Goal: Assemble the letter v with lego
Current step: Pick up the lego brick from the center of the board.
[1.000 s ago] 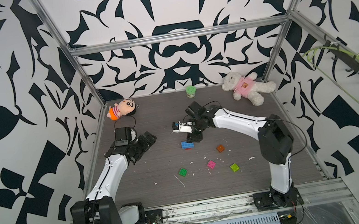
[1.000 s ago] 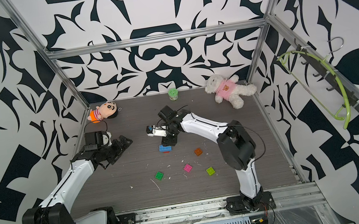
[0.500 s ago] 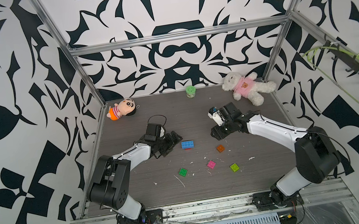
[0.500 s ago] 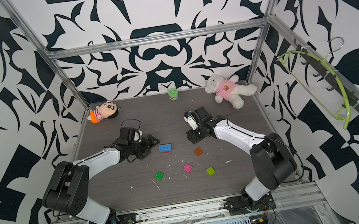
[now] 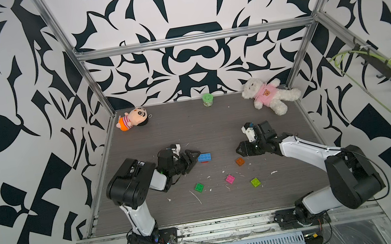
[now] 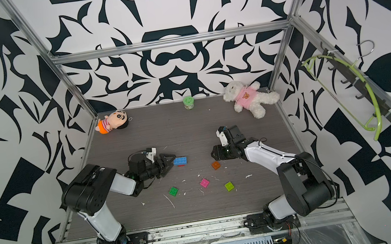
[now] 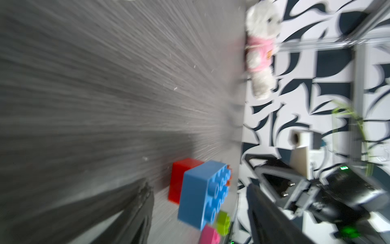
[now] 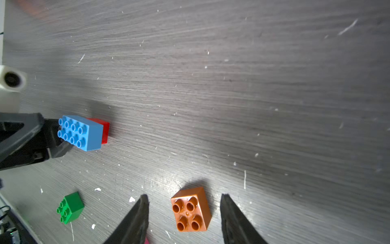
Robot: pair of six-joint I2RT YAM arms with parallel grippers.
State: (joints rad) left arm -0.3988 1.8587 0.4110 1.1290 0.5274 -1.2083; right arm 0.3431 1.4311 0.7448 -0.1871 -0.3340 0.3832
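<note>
In both top views, the blue brick (image 5: 204, 157) is seen resting on the red brick (image 5: 205, 162). Its long axis is pointed straight at the left gripper (image 5: 193, 158), which is much the nearer one. In the left wrist view (badly blurred), the jaws are shown apart with the blue brick between them, not yet clamped. In the right wrist view, the right gripper (image 8: 184, 196) is held spread about the orange-brown brick (image 8: 191, 209), with gaps on both sides.
</note>
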